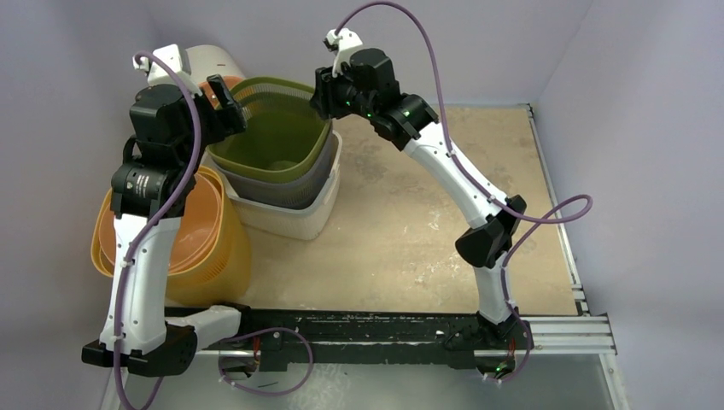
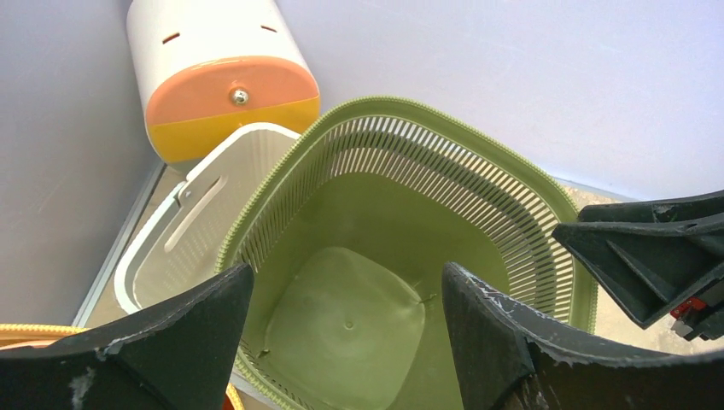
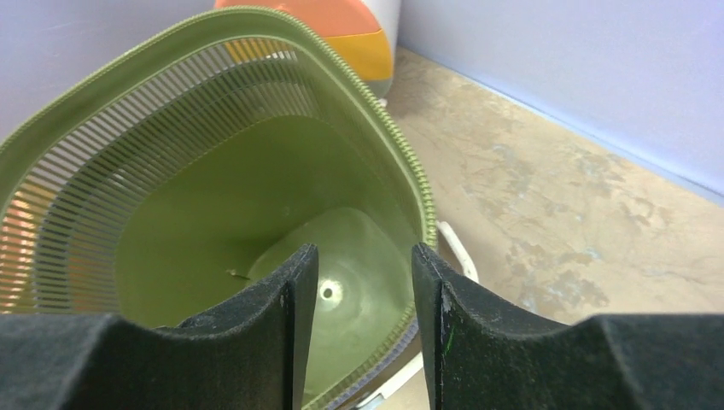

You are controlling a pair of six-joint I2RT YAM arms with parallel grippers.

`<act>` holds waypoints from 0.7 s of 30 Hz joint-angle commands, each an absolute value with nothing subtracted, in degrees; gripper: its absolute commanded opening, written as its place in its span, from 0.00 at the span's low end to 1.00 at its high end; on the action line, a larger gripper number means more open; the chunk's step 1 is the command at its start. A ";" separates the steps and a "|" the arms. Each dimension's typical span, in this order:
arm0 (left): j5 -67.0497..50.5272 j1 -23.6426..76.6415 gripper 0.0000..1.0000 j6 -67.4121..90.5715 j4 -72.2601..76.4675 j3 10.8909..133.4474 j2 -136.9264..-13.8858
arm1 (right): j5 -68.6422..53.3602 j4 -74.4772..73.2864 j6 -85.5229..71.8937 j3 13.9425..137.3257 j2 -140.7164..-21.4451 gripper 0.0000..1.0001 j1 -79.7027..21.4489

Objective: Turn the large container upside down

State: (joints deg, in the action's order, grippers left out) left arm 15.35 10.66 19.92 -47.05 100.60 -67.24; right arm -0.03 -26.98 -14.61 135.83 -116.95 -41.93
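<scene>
A green slatted basket (image 1: 273, 141) stands upright with its mouth up, nested in a grey basket (image 1: 282, 188) and a white one (image 1: 290, 218). It is empty inside in the left wrist view (image 2: 376, 213) and the right wrist view (image 3: 213, 196). My left gripper (image 1: 229, 107) is open above its left rim, holding nothing (image 2: 346, 295). My right gripper (image 1: 323, 94) is open above its right rim, fingers astride the rim's line but apart from it (image 3: 364, 256). A large orange basket (image 1: 201, 231) stands upright at the left, under my left arm.
A white cylinder bin with an orange and yellow end (image 1: 213, 61) lies against the back wall behind the stack (image 2: 222, 77). The walls close in at the back and left. Bare tabletop (image 1: 410, 213) lies right of the stack. My right gripper's body shows in the left wrist view (image 2: 649, 256).
</scene>
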 commanded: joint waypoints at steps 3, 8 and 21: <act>16.57 10.90 0.78 19.64 -46.31 99.84 -65.61 | 9.65 -31.55 -10.08 138.97 -116.52 0.49 -42.34; 16.62 10.94 0.78 19.65 -46.18 99.08 -65.54 | 10.84 -28.81 -9.16 136.71 -113.97 0.50 -42.54; 17.23 10.90 0.78 18.73 -46.58 98.23 -65.35 | 6.31 -32.06 -10.47 139.81 -119.07 0.48 -42.54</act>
